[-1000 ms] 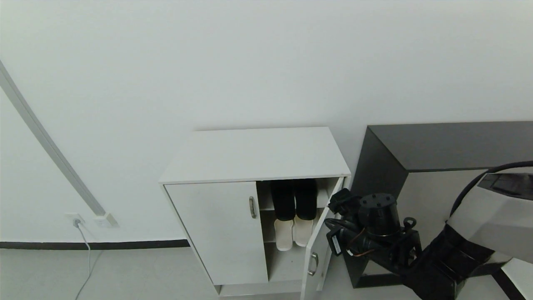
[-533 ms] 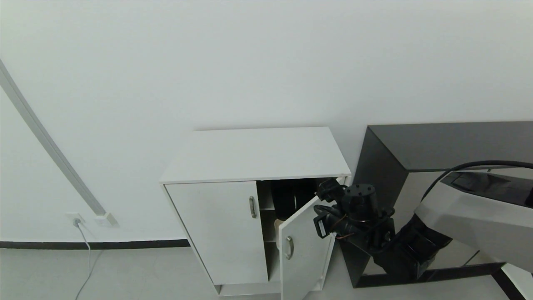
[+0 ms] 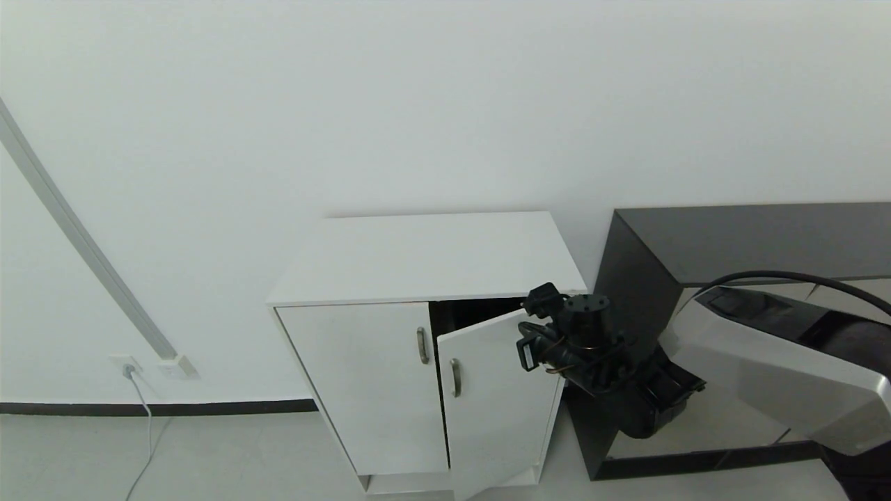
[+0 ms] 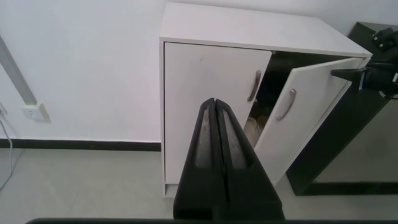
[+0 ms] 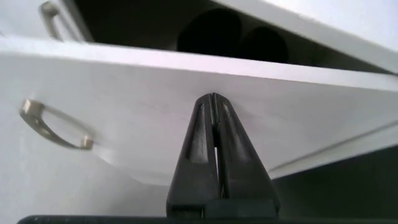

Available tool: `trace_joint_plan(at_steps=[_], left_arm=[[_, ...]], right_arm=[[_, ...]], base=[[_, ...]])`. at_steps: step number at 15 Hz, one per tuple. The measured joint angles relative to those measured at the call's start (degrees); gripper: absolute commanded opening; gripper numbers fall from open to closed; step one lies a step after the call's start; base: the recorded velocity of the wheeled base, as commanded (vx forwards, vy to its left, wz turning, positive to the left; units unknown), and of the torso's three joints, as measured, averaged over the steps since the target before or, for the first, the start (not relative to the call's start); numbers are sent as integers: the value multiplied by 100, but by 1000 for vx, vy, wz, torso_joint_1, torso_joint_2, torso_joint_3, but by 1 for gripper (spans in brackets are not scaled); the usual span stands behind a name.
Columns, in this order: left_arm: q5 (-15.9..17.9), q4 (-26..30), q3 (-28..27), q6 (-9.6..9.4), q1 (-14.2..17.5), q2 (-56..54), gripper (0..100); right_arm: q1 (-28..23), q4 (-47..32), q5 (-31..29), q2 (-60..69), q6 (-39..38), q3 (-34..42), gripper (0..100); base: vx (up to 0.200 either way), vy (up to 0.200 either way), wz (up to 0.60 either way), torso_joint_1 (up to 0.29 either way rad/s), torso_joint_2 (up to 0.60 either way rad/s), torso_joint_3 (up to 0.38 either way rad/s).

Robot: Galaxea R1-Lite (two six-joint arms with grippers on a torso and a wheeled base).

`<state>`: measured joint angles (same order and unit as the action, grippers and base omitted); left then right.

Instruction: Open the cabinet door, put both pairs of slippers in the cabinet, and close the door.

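Your clenched right gripper (image 5: 214, 102) is touching the white wooden cabinet (image 3: 424, 257)'s ajar door (image 3: 494, 396), a glossy black sideboard (image 3: 731, 240) standing beside the cabinet; left gripper (image 4: 214, 106) also clenched.

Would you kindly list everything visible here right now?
White wooden two-door cabinet: one, white, against wall.
Left cabinet door: one, white, shut.
Right cabinet door: one, white, ajar.
Curved metal handles: two, silver, one per door.
Rounded black slippers: one pair, black, inside cabinet.
Glossy black side unit: one, black, right of cabinet.
White wall socket, grey cable: one, white, low left wall.
Left gripper: one, black, jaws shut, facing cabinet.
Right gripper: one, black, jaws shut, at right door.
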<state>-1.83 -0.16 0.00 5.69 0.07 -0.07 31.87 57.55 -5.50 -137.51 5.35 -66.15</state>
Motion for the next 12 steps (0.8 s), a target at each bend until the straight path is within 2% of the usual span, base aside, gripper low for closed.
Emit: trace_joint_plan(at_steps=[12], left_arm=[[0, 0, 0, 10, 0, 0, 0]], right_arm=[[-240, -539, -22, -566, 0, -1111, 0]], base=[[0, 0, 0, 0, 0, 0]])
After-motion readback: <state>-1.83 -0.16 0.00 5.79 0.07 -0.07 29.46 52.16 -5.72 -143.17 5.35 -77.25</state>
